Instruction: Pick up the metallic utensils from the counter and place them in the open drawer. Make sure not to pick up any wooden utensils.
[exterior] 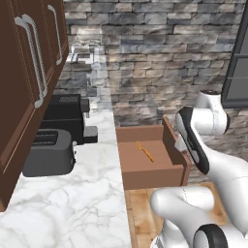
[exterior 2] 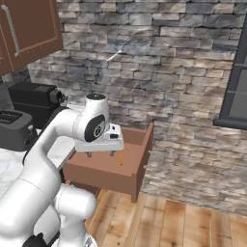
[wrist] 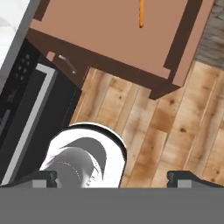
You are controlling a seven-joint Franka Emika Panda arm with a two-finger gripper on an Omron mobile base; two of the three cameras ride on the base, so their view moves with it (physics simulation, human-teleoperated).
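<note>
Gripper (exterior 2: 100, 154) hung with jaws spread wide, empty, over the floor beside the open drawer (exterior 2: 132, 169).
Orange-handled utensil (exterior: 145, 151) lay flat on drawer floor, mid-frame; toaster (exterior: 48, 152) sat left on marble worktop (exterior: 68, 208).

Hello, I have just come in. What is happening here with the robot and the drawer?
The robot arm is to put metal utensils into the open drawer beside the marble counter. An orange-handled utensil already lies on the drawer's flat bottom. The gripper hangs over the floor beside the drawer, open and holding nothing. A toaster and a black appliance stand on the counter near the wall. No other utensil can be seen in the drawer.
</note>
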